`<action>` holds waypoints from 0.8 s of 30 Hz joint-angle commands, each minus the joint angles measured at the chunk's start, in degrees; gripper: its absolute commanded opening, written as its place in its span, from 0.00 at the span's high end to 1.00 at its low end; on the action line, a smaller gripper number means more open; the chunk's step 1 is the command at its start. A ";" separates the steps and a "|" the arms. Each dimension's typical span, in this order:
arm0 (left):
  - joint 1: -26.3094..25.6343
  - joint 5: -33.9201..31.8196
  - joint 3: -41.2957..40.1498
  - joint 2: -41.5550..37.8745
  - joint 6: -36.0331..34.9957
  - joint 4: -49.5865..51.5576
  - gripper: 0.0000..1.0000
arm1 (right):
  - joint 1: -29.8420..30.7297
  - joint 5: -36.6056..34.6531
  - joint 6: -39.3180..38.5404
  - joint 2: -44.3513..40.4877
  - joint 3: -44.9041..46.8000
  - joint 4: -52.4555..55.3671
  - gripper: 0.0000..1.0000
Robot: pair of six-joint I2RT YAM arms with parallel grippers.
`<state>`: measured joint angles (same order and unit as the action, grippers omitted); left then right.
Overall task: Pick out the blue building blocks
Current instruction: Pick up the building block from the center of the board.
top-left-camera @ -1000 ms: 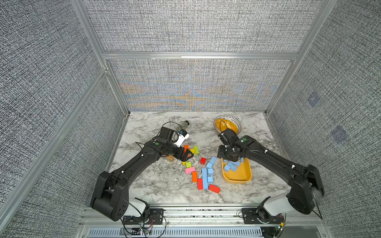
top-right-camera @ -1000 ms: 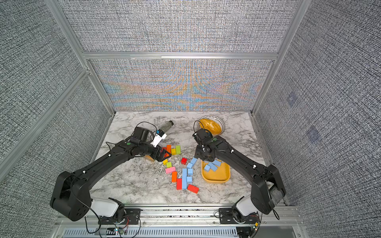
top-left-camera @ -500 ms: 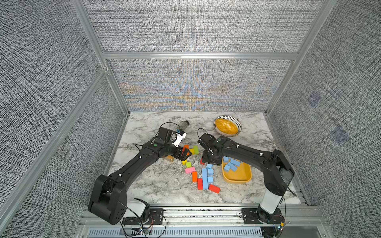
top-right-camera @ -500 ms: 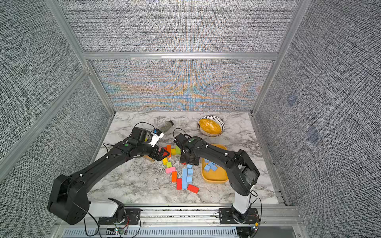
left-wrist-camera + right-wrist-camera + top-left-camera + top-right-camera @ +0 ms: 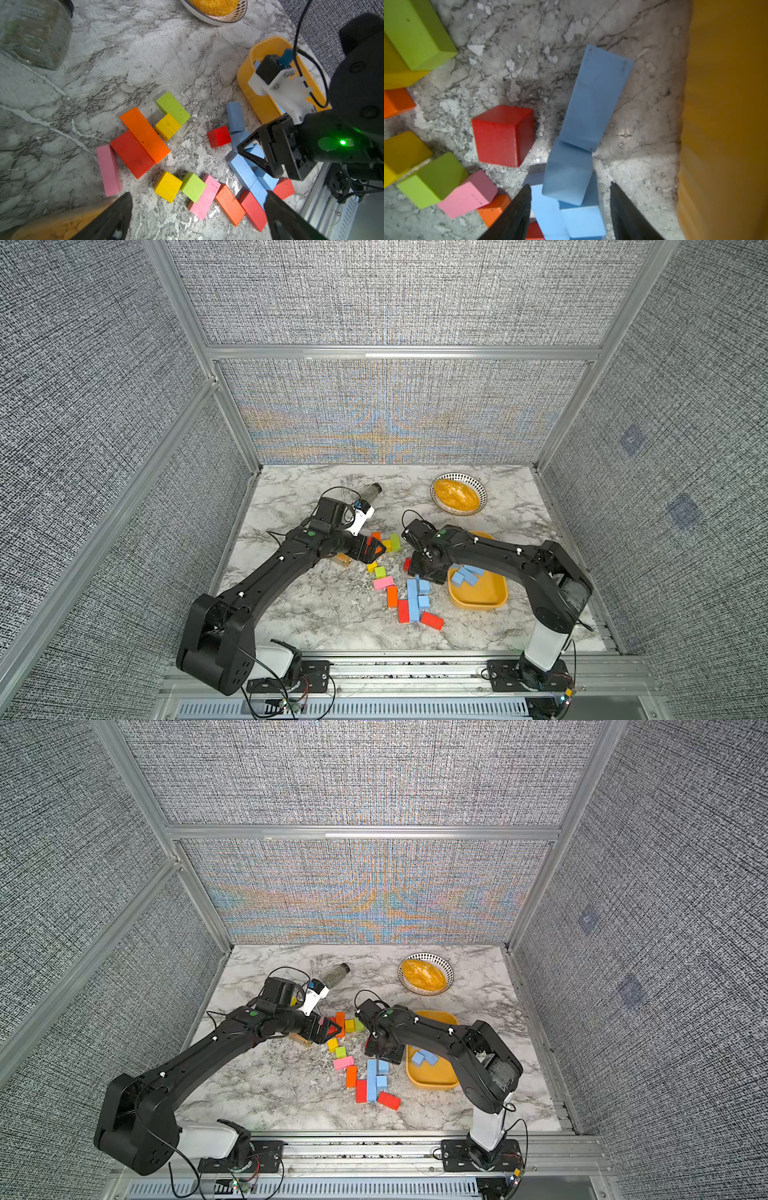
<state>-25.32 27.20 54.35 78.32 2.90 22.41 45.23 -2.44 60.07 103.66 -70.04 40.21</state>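
Several blue building blocks [image 5: 415,597] [image 5: 376,1073] lie on the marble among red and orange ones, left of a yellow tray [image 5: 478,601] [image 5: 432,1079]. More blue blocks [image 5: 465,574] [image 5: 424,1057] lie inside the tray. My right gripper [image 5: 419,568] [image 5: 384,1050] [image 5: 569,185] hangs low and open at the tray's left wall. Its fingers straddle a blue cube [image 5: 568,172] without touching it, and a blue bar [image 5: 596,95] [image 5: 234,118] leans just beyond. My left gripper [image 5: 374,549] [image 5: 332,1029] [image 5: 198,195] stands wide open and holds nothing, over the coloured blocks further left.
Red, orange, yellow, green and pink blocks [image 5: 145,135] crowd the table's middle; a red cube [image 5: 504,135] sits beside the blue ones. A patterned bowl [image 5: 457,494] with orange contents stands at the back. A glass jar [image 5: 371,492] lies behind the left arm.
My right arm has swung left from over the yellow tray and come down over the blue blocks beside it. The left arm has hardly moved.
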 commanded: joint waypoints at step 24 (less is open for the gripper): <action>-0.18 4.33 -1.57 -0.95 -4.11 -0.18 0.00 | -1.29 -4.50 -8.41 -6.38 -4.26 1.01 0.80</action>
<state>-25.32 27.97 52.69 77.03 1.26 22.44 44.27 -4.34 54.72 99.66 -74.15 39.31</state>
